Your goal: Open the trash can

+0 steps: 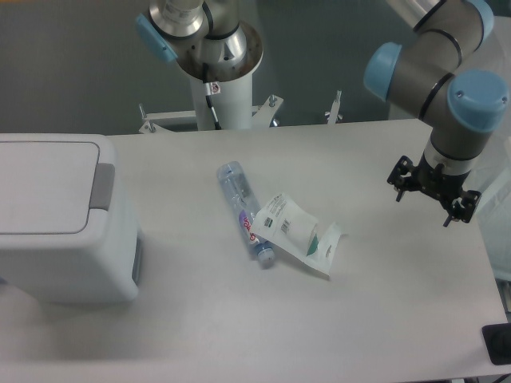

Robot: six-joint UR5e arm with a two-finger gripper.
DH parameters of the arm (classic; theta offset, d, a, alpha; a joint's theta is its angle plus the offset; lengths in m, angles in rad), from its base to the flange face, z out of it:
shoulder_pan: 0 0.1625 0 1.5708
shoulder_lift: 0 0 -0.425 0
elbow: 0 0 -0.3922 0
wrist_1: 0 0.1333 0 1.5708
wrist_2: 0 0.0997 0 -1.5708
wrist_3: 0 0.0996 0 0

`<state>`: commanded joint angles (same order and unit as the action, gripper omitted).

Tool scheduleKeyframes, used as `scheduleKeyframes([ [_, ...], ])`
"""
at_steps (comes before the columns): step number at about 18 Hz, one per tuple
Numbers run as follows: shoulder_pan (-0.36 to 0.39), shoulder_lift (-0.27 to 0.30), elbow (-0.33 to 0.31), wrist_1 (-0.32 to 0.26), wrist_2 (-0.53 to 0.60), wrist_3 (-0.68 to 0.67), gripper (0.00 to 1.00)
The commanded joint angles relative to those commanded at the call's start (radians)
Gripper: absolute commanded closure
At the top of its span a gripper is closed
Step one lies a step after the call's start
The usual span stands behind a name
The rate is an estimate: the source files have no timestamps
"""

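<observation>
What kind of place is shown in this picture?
Most likely a robotics lab or test bench, not a home. A UR5e arm on a white pedestal stands at a plain table, and only test items are laid out: a white trash can, a plastic bottle, a sealed packet.

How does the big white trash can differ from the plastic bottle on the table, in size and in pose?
The large white boxy plastic trash can is far bigger than the small clear plastic bottle. The trash can stands upright with its flat lid shut; the bottle lies on its side. The trash can is opaque, the bottle see-through with a coloured label. Both rest on the pale grey table.
</observation>
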<state>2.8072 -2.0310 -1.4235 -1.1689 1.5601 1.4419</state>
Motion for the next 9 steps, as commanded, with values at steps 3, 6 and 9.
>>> scheduleKeyframes([
  [3, -0.002, 0.002, 0.000, 0.000, -0.002, 0.000, 0.00],
  [6, -0.006, 0.000, 0.002, -0.002, -0.005, -0.038, 0.00],
  [9, -0.005, 0.002, -0.003, -0.003, -0.057, -0.168, 0.00],
])
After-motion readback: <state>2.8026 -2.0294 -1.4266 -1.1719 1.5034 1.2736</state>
